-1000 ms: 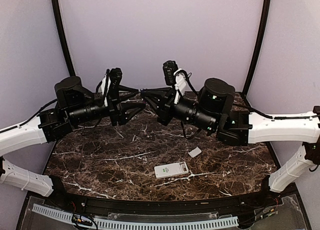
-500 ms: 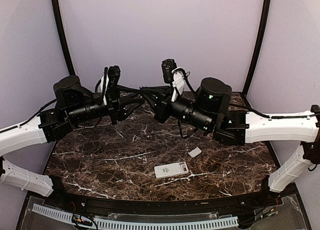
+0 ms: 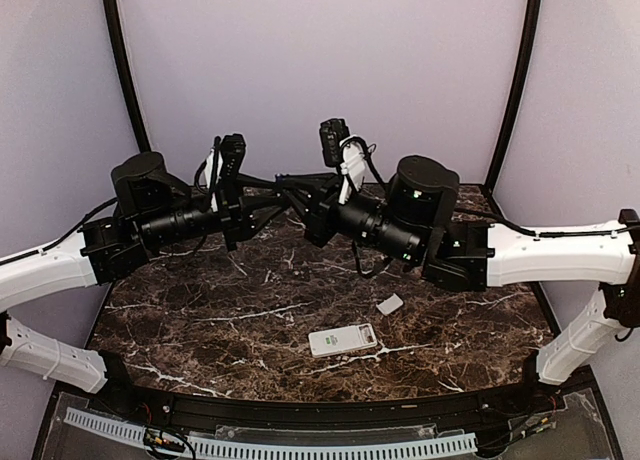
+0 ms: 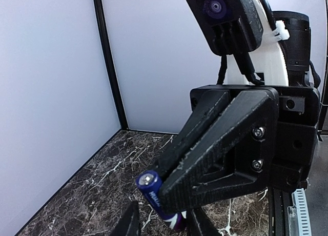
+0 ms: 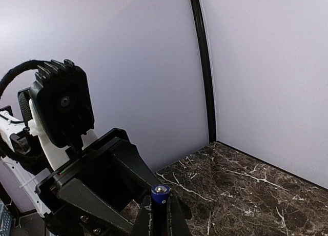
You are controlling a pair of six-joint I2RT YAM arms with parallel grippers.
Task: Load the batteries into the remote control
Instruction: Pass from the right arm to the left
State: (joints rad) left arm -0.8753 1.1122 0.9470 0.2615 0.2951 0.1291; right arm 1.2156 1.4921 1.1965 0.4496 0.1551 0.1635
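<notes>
Right gripper [image 5: 160, 220]: you have it clamped on a blue battery [image 4: 152, 196]. Both wrist views show the cell pinched between its two black fingers, metal cap end sticking out above them.
Battery: you see it held up in the air over the back of the table [image 3: 200, 320], tilted, between the two arms. Its lower end reaches down between the left gripper's fingers.
Left gripper [image 4: 163, 224]: you have it parted, not gripping. Its fingers stand on either side of the battery's lower end, and your left wrist view shows a clear gap between one finger and the cell. Whether the other finger touches the cell, you cannot tell.
Arms: you have both raised and turned inward, so the grippers meet tip to tip above the middle of the table's far half.
Remote control [image 3: 342, 339]: you find it lying flat on the dark marble top near the front edge, a little right of centre, well apart from both grippers. It has a small greenish patch at its left end.
Cover piece [image 3: 390, 304]: small, white and flat, it lies on the table just beyond the remote's right end, not touching it.
</notes>
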